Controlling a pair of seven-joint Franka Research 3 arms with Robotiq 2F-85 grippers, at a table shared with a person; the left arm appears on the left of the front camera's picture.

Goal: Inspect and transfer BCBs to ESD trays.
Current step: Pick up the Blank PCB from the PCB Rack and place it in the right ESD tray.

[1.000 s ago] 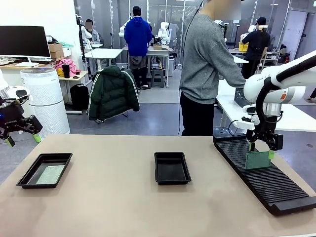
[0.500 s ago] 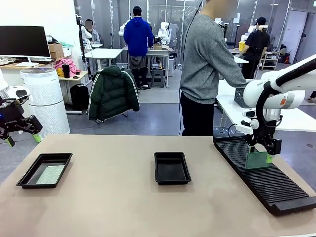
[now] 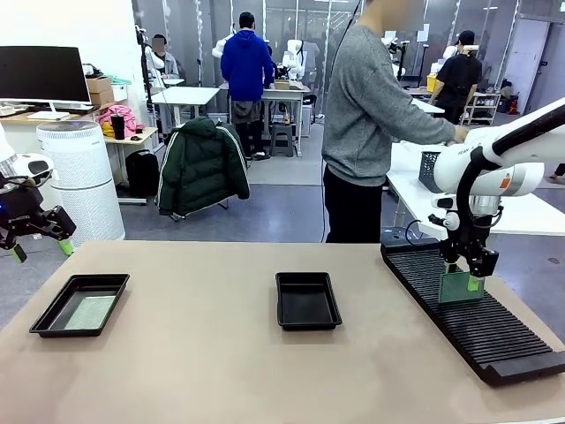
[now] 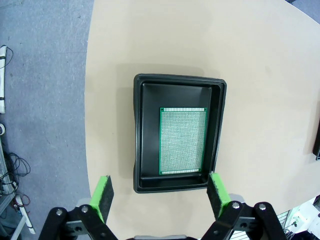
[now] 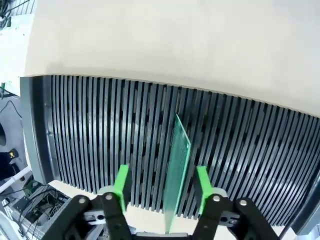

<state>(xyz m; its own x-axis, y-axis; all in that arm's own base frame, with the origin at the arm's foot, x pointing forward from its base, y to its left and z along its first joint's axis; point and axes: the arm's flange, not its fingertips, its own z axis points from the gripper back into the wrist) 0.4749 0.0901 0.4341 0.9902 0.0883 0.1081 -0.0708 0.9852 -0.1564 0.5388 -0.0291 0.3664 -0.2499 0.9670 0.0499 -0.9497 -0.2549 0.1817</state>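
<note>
One green BCB (image 3: pixel 460 289) stands on edge in a slot of the black ribbed rack (image 3: pixel 494 331) at the right. My right gripper (image 3: pixel 465 273) hangs over it with one green finger on each side. In the right wrist view the BCB (image 5: pixel 178 160) sits between the pads (image 5: pixel 121 182) with a gap on both sides, so the right gripper (image 5: pixel 161 186) is open. Another BCB (image 4: pixel 182 140) lies flat in the left ESD tray (image 4: pixel 142 135). My left gripper (image 4: pixel 160 189) is open high above that ESD tray (image 3: pixel 113 279). The middle ESD tray (image 3: pixel 307 325) holds nothing.
A person in a grey sweater (image 3: pixel 371 115) stands at the table's far side, turned toward another bench on the right. The rack (image 5: pixel 75 125) runs along the table's right edge. Bare tabletop (image 3: pixel 194 353) spreads between the two trays and in front of them.
The right gripper's fingers have drawn closer together around the standing board and shifted slightly down. The left arm has not moved.
</note>
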